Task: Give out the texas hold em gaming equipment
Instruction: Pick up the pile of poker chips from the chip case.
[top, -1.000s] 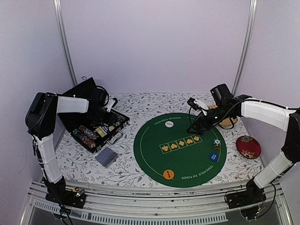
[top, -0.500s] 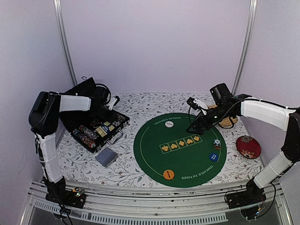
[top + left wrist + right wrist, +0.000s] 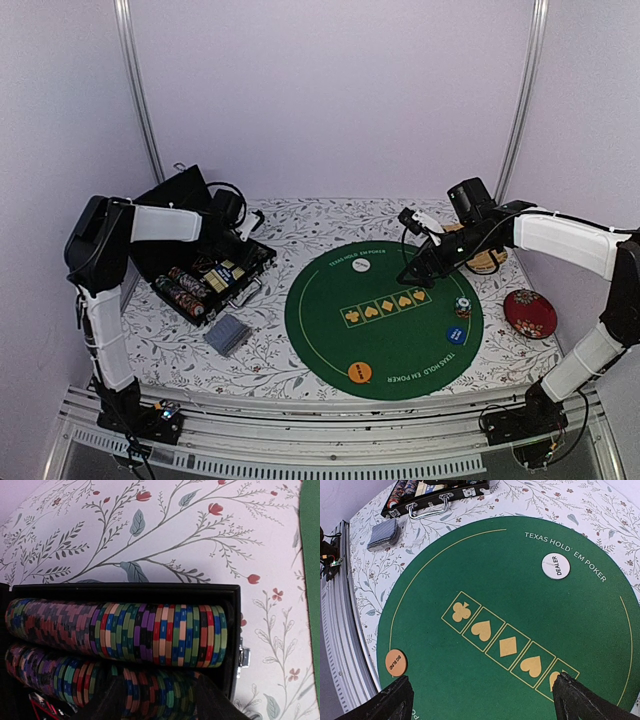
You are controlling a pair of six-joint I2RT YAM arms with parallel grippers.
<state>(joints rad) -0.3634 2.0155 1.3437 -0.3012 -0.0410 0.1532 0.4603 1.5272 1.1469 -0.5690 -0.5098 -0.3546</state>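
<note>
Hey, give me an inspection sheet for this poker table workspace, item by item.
Surface: floral cloth, round green poker mat.
Job's things: open chip case, card deck on cloth; dealer disc, orange disc, blue disc, chip stack on mat.
Clutter: red cushion, woven mat, on the right.
Hands: left hand straddles a chip row, grip unclear; right hand open above mat.
Cables: black loop at left wrist.
Surroundings: plain walls, two metal poles.

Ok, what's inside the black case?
Rows of striped chips stand on edge at both ends of the case, with cards between them. The left fingers cover part of one row, and whatever lies beneath the chips is hidden.
</note>
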